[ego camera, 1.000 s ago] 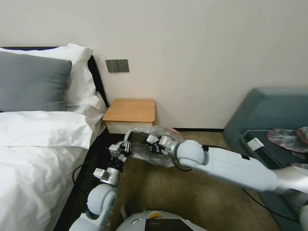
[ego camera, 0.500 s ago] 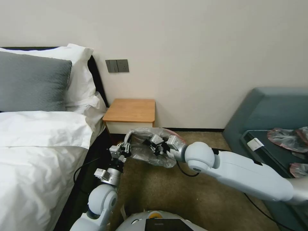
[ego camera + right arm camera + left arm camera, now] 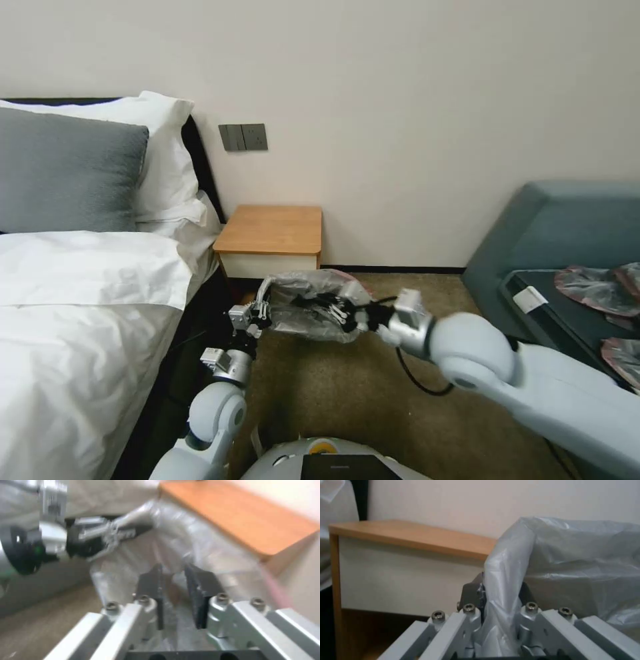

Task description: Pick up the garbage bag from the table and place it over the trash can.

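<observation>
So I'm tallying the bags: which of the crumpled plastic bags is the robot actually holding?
The garbage bag in front of the table, pinched by the left gripper, right gripper at its film. The other bags lie loose on the right.

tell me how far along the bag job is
Done: the garbage bag is off the table, whose top is bare. In hand: the left gripper is shut on one edge, and the right gripper is at the bag's opening with its jaws slightly apart, film between them. Left: spreading the rim over the trash can, hidden under the bag.
</observation>
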`<state>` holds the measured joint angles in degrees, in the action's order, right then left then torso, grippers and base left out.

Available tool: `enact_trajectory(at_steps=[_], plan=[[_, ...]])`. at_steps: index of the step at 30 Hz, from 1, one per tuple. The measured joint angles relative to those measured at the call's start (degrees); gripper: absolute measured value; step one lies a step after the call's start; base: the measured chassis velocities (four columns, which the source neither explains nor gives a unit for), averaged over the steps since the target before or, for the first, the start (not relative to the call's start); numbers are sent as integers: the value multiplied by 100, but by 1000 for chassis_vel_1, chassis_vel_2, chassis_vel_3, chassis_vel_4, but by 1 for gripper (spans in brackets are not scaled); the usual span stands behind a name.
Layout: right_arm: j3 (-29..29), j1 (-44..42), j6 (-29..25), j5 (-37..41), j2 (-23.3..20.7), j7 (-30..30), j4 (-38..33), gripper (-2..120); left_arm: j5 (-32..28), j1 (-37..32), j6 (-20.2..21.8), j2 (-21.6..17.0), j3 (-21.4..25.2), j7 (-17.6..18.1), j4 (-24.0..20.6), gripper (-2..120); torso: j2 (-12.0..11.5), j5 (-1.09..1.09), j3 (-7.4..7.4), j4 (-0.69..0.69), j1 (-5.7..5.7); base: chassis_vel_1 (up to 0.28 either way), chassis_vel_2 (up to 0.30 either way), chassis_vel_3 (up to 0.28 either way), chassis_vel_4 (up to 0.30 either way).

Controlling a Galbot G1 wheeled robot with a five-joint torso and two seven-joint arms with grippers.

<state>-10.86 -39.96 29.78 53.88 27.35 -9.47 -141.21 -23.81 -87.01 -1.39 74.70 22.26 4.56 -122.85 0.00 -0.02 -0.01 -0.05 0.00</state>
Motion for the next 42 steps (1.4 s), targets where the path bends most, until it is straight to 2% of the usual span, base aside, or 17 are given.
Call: enact_trajectory(at_steps=[1,3,5,7,8,11,12,14,16,19,20,24,25,28,29,31,42], plan=[[33,-65,-85,-4,-10,-139,-43,26,-6,-52,10,21,28,32,1,8,0,0,0,-2,0,0,0,0,0],[118,-156,-264,-92,246,-433,-8,37,44,-327,25,176,170,157,-51,8,0,3,0,11,0,0,0,0,0],[221,-311,-329,-277,341,-559,3,41,50,-374,51,222,211,247,-70,8,0,3,0,15,0,0,0,0,0],[833,-945,-527,-783,575,-798,-34,52,25,-363,116,226,219,355,-80,8,0,-1,0,9,0,0,0,0,0],[833,-945,-527,-783,575,-798,-34,52,25,-363,116,226,219,355,-80,8,0,-1,0,9,0,0,0,0,0],[1711,-1895,-616,-1267,942,-698,-93,61,-30,-347,187,186,185,456,-69,8,0,2,0,4,0,0,0,0,0],[1711,-1895,-616,-1267,942,-698,-93,61,-30,-347,187,186,185,456,-69,8,0,2,0,4,0,0,0,0,0],[2631,-3394,-827,-2106,1531,-359,-131,76,-138,-366,346,117,131,634,-71,8,0,2,0,0,0,0,0,0,0],[2862,-3782,-964,-2400,1750,-254,-130,80,-181,-374,417,98,110,701,-79,8,0,2,0,1,1,0,0,0,0],[3521,-5048,-1573,-3639,2861,94,-58,94,-367,-411,724,-24,0,973,-104,8,0,2,0,4,0,0,0,0,0],[3521,-5048,-1573,-3639,2861,94,-58,94,-367,-411,724,-24,0,973,-104,8,0,2,0,4,0,0,0,0,0],[3578,-5881,-2067,-4643,3822,193,-56,100,-481,-407,911,-177,-178,1153,-89,8,0,0,0,5,0,0,0,0,0],[3578,-5881,-2067,-4643,3822,193,-56,100,-481,-407,911,-177,-178,1153,-89,8,0,0,0,5,0,0,0,0,0],[3494,-6329,-2584,-5414,4573,283,12,100,-512,-344,1038,-275,-392,1284,-19,8,0,1,0,3,0,0,0,0,0],[3494,-6329,-2584,-5414,4573,283,12,100,-512,-344,1038,-275,-392,1284,-19,8,0,1,0,3,0,0,0,0,0],[3418,-6504,-2877,-5721,4974,285,48,100,-570,-264,1105,-316,-601,1439,116,8,0,0,0,5,0,0,0,0,0],[3535,-6485,-2934,-5823,5180,185,-1,100,-520,-44,1233,-257,-1280,1753,533,8,0,2,0,5,0,0,0,0,0]])
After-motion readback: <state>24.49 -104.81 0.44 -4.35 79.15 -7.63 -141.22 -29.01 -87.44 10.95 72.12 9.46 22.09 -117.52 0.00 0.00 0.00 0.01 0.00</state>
